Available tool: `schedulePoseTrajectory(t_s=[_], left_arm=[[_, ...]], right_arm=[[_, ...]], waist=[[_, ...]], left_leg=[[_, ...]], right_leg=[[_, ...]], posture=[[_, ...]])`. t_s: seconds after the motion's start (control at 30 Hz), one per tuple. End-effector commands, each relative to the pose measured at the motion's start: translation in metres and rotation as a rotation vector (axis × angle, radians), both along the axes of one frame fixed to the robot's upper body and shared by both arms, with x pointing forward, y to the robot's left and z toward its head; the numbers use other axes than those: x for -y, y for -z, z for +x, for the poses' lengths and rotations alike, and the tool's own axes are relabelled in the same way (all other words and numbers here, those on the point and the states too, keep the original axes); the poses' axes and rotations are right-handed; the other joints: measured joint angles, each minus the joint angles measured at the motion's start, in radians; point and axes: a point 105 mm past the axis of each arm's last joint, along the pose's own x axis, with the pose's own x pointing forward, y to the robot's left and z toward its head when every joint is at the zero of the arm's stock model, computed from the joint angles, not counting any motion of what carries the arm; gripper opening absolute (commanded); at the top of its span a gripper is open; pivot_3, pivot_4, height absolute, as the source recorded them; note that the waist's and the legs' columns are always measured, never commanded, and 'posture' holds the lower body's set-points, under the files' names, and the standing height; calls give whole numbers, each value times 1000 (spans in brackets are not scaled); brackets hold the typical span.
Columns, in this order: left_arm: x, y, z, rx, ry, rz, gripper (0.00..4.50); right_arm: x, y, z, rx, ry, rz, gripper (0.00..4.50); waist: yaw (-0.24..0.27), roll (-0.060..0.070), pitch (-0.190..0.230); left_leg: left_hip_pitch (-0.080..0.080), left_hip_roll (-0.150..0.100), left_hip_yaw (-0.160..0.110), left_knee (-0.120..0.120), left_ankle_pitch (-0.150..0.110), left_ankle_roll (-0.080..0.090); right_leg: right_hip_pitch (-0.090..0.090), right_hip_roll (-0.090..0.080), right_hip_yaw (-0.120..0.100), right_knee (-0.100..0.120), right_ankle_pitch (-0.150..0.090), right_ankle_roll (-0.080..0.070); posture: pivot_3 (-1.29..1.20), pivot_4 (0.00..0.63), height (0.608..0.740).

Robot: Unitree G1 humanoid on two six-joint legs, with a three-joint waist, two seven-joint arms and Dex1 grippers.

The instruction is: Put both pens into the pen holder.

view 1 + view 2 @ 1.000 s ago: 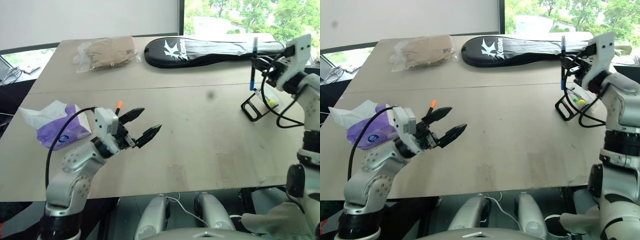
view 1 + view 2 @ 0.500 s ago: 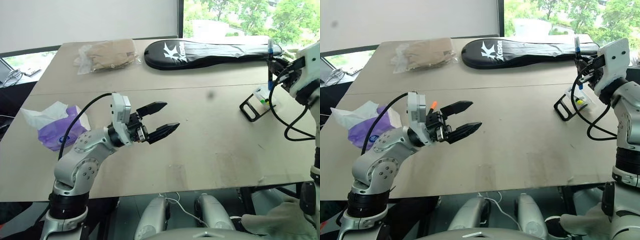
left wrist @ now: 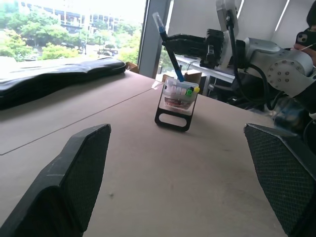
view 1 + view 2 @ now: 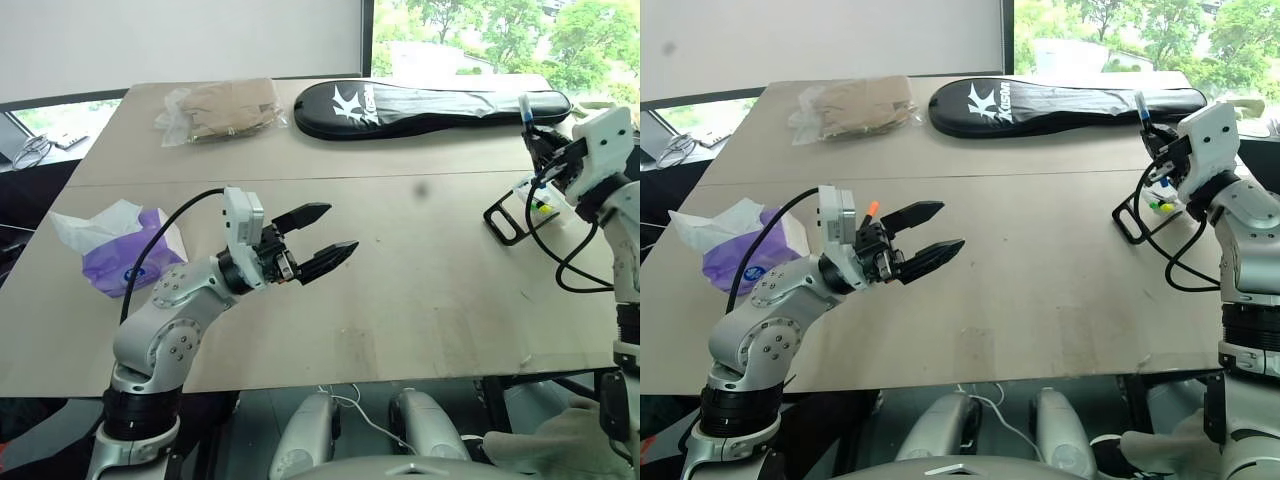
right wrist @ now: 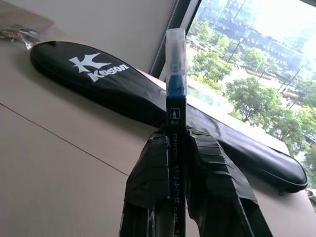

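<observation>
Lowered since a second ago, the right claw (image 4: 1159, 155) now holds its slim blue-tipped pen (image 3: 168, 47) above the clear boxy pen holder (image 3: 178, 101), fingers still pinching it. Left claw (image 4: 318, 240) gapes wide over the matte counter (image 4: 420, 290); the orange-capped pen (image 4: 872, 209) lies behind it.

Daylight from window (image 4: 500, 35) at 1 o'clock, sky blown out. Desk (image 4: 400, 280) evenly lit, soft shadows. Left wrist view: near fingers (image 3: 74, 173) blurred, backlit glare at 11.

"Kason" (white lettering) on black racket bag (image 5: 98, 84)
</observation>
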Motion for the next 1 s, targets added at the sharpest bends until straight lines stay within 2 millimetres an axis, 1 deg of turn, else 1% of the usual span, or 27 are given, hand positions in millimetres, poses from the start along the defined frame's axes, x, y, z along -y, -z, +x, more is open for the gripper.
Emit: schedulePoseTrajectory(t_s=[0.03,0.07,0.13,0.2,0.23,0.3,0.47,0.53,0.63,0.67,0.7,0.73,0.77,0.8,0.87,0.9,1.0], left_arm=[[-3,-8,-3,47,-23,3,4500],[-4,-8,-2,46,-26,4,4500],[-5,-8,-2,45,-28,6,4500],[-4,-7,-1,45,-28,7,4500],[-4,-7,-1,45,-27,8,4500],[-5,-7,1,46,-29,12,4500],[-9,-1,3,39,-51,36,4500],[-10,1,4,36,-65,43,4500],[-14,6,5,23,-99,53,4500],[-14,8,6,17,-105,61,4500],[-15,10,6,15,-107,65,4500],[-15,11,6,14,-108,69,4500],[-15,12,6,15,-108,72,4500],[-15,12,7,15,-107,73,4500],[-14,12,8,17,-101,74,4500],[-14,12,9,19,-98,76,4500],[-13,12,11,25,-91,82,4500]], right_arm=[[8,-3,-4,30,16,14,1793],[9,-3,-5,33,21,17,2413],[10,0,-6,33,28,14,3245],[11,4,-7,31,37,4,4230],[12,5,-8,30,42,-4,4417],[12,4,-10,40,48,-20,4417],[8,-4,-22,73,23,-36,4417],[1,-6,-30,65,-12,-54,4417],[-16,1,-45,-17,-79,-128,4417],[-24,3,-51,-41,-112,-142,4417],[-38,5,-60,-78,-178,-164,4417],[-48,8,-67,-102,-227,-210,4417],[-56,15,-73,-122,-267,-334,4417],[-58,23,-76,-132,-285,-470,4417],[-55,38,-74,-144,-301,-716,4417],[-55,43,-72,-137,-313,-805,4417],[-55,49,-56,-93,-310,-1001,4417]], waist=[[3,1,1],[4,1,1],[1,1,1],[1,1,1],[3,1,1],[6,1,1],[10,1,1],[12,1,1],[13,1,1],[13,1,1],[12,1,1],[12,1,1],[12,2,1],[12,2,1],[13,1,1],[13,1,1],[10,0,1]], left_leg=[[0,0,0,0,0,0],[0,0,0,0,0,0],[0,0,1,0,0,0],[0,0,1,0,0,0],[0,0,1,0,0,0],[0,0,0,0,0,0],[0,0,1,0,0,0],[0,0,0,0,0,0],[0,0,0,0,0,0],[0,0,0,0,0,0],[-1,0,0,0,0,0],[0,0,0,0,0,0],[0,0,0,0,0,0],[0,0,-1,-1,0,0],[0,0,-1,0,0,0],[0,0,0,0,0,0],[0,0,1,0,0,0]], right_leg=[[0,0,0,0,0,0],[0,0,0,0,0,0],[-1,0,0,0,0,0],[-1,0,0,0,0,0],[-1,0,0,0,0,0],[-1,0,0,0,0,0],[-1,0,0,0,0,0],[-1,0,0,0,0,0],[0,0,0,0,0,0],[0,0,0,0,0,0],[0,0,0,0,0,0],[0,0,0,0,0,0],[0,0,0,0,0,0],[0,0,0,0,0,0],[0,0,0,-1,0,0],[0,0,-1,-1,0,0],[0,0,-2,-3,0,0]], posture=[[0,150,740],[0,150,740],[0,150,740],[0,150,740],[0,150,740],[0,150,740],[0,150,740],[0,150,740],[0,150,740],[0,150,740],[0,150,740],[0,150,740],[0,150,740],[0,150,740],[0,150,740],[0,150,740],[0,150,740]])
